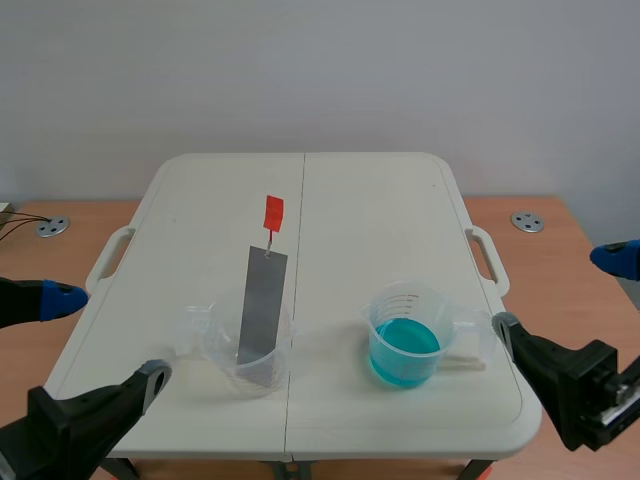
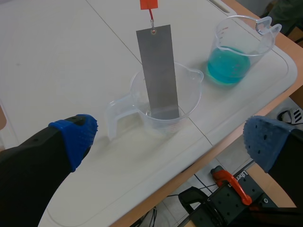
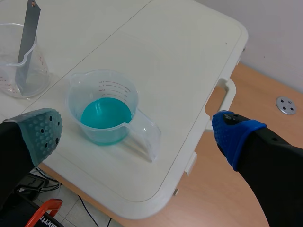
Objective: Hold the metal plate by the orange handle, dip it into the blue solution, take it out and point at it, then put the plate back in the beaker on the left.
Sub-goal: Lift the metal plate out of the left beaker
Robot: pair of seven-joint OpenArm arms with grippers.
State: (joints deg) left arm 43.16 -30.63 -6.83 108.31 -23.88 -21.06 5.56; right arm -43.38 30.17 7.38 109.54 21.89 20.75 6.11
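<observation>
A grey metal plate point(image 1: 262, 305) with an orange handle point(image 1: 273, 213) leans in a clear empty beaker point(image 1: 247, 355) at the table's front left. To its right stands a clear beaker of blue solution point(image 1: 406, 340). My left gripper point(image 1: 95, 335) is open at the table's front left corner, off to the side of the plate's beaker point(image 2: 165, 106); the plate point(image 2: 158, 75) and handle point(image 2: 148, 4) lie ahead of it. At the front right corner my right gripper point(image 1: 570, 300) is open too, with the blue beaker point(image 3: 105, 109) just ahead of its fingers.
The white folding table point(image 1: 300, 200) has carry handles on both sides point(image 1: 110, 255) point(image 1: 487, 255). It stands on a brown wooden surface point(image 1: 560, 250) with round metal discs point(image 1: 527, 222) point(image 1: 52, 227). A seam runs down the table's middle.
</observation>
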